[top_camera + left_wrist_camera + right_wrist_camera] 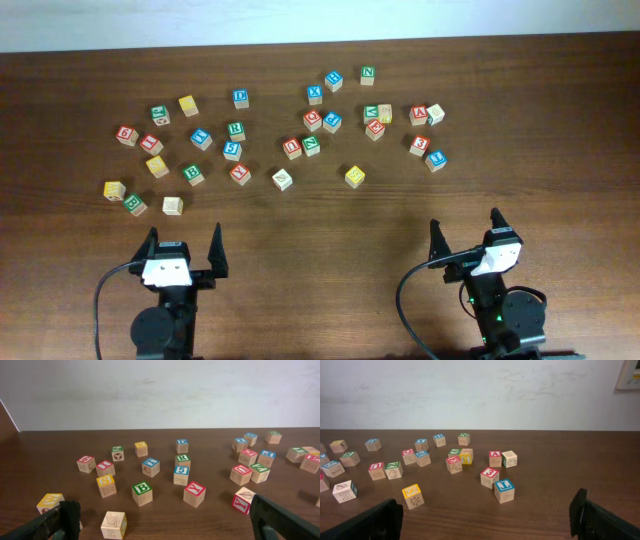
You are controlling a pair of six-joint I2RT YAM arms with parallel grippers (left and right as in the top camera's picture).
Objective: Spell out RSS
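Note:
The cube with a green R (183, 459) stands mid-table among the left cluster; it also shows in the overhead view (236, 130). Several yellow-faced cubes lie scattered: one (157, 165) that seems to show an S in the left wrist view (105, 481), one at the far left (114, 189), one at the back left (188, 104), one in the middle (355, 176), also in the right wrist view (412, 494), and one in the right cluster (384, 113). My left gripper (185, 240) (165, 520) and right gripper (465, 225) (485, 515) are open and empty, near the front edge, apart from all cubes.
Many other lettered cubes with red, blue and green faces spread across the back half of the table. A plain-wood cube (114, 524) lies just ahead of my left gripper. A blue-faced cube (504, 490) is the nearest one to my right gripper.

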